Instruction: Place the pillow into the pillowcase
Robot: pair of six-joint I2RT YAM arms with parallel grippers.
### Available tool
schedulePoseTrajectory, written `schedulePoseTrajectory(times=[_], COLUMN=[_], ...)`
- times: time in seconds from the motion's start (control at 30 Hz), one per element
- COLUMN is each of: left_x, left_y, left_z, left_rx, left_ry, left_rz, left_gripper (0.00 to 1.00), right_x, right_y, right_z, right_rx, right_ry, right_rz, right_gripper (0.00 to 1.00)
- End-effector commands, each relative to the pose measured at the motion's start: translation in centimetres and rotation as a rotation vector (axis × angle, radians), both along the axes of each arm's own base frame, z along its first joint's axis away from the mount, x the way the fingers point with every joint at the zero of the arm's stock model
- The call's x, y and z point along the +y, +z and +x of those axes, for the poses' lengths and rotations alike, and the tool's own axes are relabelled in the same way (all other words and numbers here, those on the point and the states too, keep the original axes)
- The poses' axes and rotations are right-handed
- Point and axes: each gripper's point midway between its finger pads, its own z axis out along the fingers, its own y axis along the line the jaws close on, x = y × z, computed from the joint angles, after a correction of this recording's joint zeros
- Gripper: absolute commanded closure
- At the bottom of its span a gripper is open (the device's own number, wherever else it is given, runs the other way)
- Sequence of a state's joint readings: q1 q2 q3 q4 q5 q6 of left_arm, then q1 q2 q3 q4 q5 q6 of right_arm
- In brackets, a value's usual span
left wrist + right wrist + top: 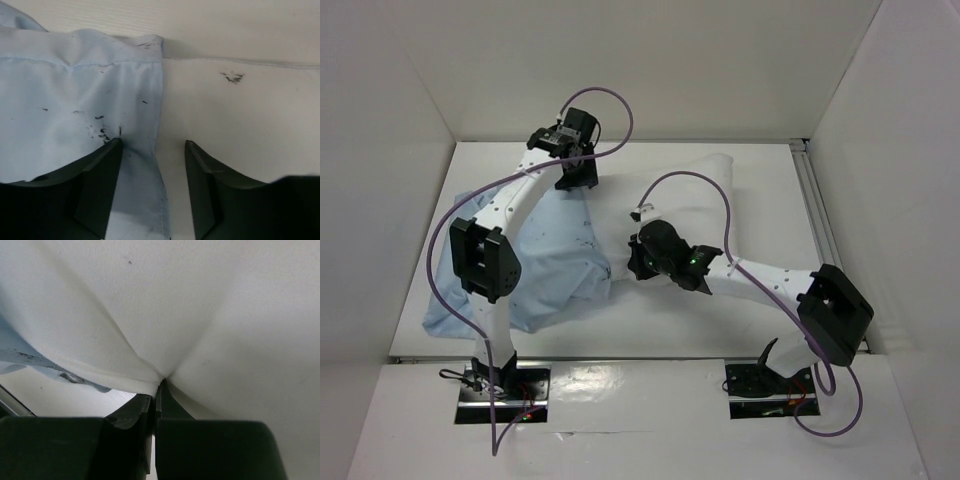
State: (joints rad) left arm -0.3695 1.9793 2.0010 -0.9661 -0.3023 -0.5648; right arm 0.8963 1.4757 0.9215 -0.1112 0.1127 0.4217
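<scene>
The light blue pillowcase (550, 265) lies spread on the left half of the table. The white pillow (695, 205) lies at centre right, its left end reaching into the pillowcase's open side. My left gripper (576, 175) is open at the far edge of the pillowcase; in the left wrist view the hemmed blue edge (145, 165) runs between its fingers, beside the white pillow (240, 115). My right gripper (638, 258) is shut on a pinch of the pillow's near edge; the right wrist view shows the white fabric (165, 315) puckering into the closed tips (159, 385).
White walls enclose the table on the left, back and right. A metal rail (817, 215) runs along the right side. Purple cables loop over both arms. The near table edge (620, 357) lies just past the pillowcase.
</scene>
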Motion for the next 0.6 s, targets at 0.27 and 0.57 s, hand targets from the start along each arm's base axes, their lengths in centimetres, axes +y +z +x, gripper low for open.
schedulePoseTrajectory(times=[0.27,0.57], left_x=[-2.2,-16.5], left_y=[4.1,13.9], left_z=[0.6,-5.7], left_rx=[-0.083,-0.228], left_ry=[-0.079,-0.488], left_rz=[-0.081,-0.431], left_gripper=[1.0,1.0], right_x=[-1.6,0.3], right_y=[-1.0,6.2], right_z=[-1.8,-1.9], right_rx=[0.048,-0.094], right_ry=[0.003,0.038], right_rz=[-0.076,-0.047], right_gripper=[1.0,1.0])
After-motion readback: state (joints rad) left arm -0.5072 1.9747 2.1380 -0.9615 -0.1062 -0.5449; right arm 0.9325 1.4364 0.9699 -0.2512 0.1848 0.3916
